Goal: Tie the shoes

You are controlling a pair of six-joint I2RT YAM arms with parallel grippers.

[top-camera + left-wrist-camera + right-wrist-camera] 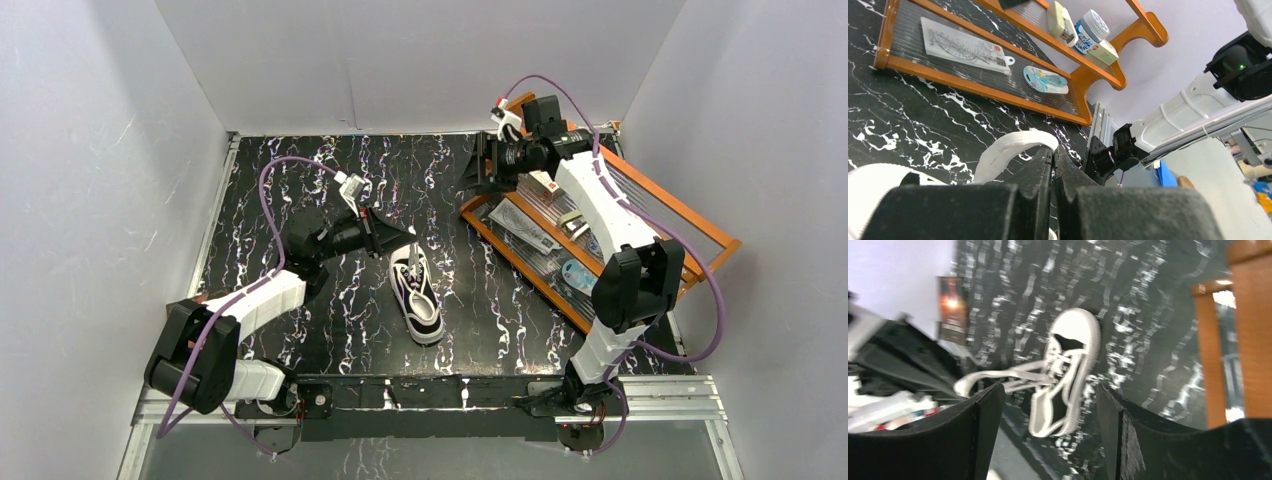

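Marble tabletop (pixel 420 170) | left gripper (pixel 405 237) pinches sneaker lace (pixel 1013 142) | right gripper (pixel 472 172) agape, empty | labels (pixel 1093 37) illegible

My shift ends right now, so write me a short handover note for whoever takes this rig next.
Left claw: shut on a loop of white lace, drawn up above the sneaker.
Right claw: open, empty, raised near the wooden tray, facing the sneaker.
The sneaker lies on the marbled table between the arms.
Done: one lace gripped.
Left: no bow shows yet, so all the tying remains.
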